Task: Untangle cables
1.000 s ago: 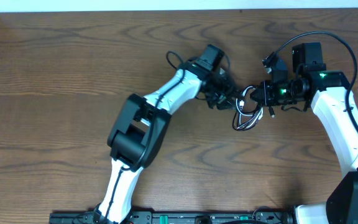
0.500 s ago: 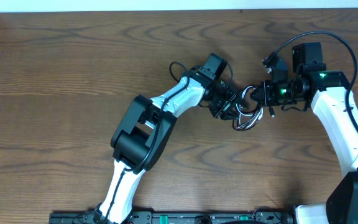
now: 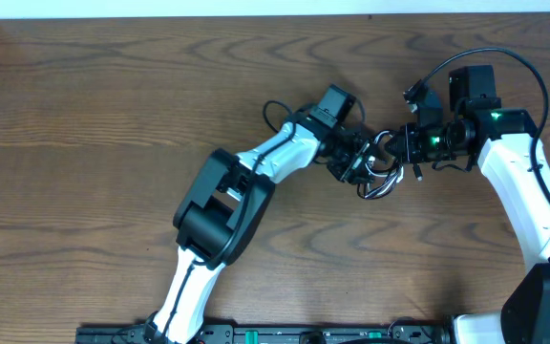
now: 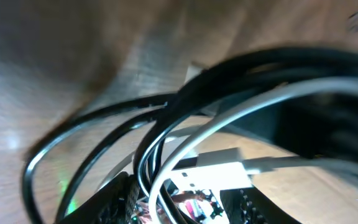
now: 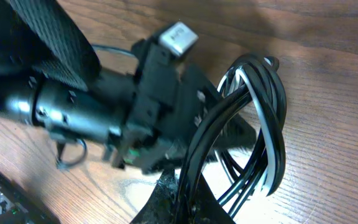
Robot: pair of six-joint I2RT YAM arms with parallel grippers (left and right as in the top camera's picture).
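Cables (image 3: 382, 178) hang as one black-and-white clump over the tabletop (image 3: 113, 115), between my two arms and right of centre in the overhead view. My right hand (image 3: 407, 151) is clamped tight on the clump's right side. My left hand (image 3: 358, 164) presses in from the other side, against the loops; it stands part open, and I cannot tell whether it grips anything.

Left wrist: the black cable (image 4: 98, 127) and the white cable (image 4: 247, 102) cross close to the lens, with a white plug (image 4: 219, 173) beneath them.

Right wrist: the strands run bunched out of my right hand, black and white side by side, with the left hand just beside them.

By my reading, nothing is separated yet and the whole untangling is left to do.
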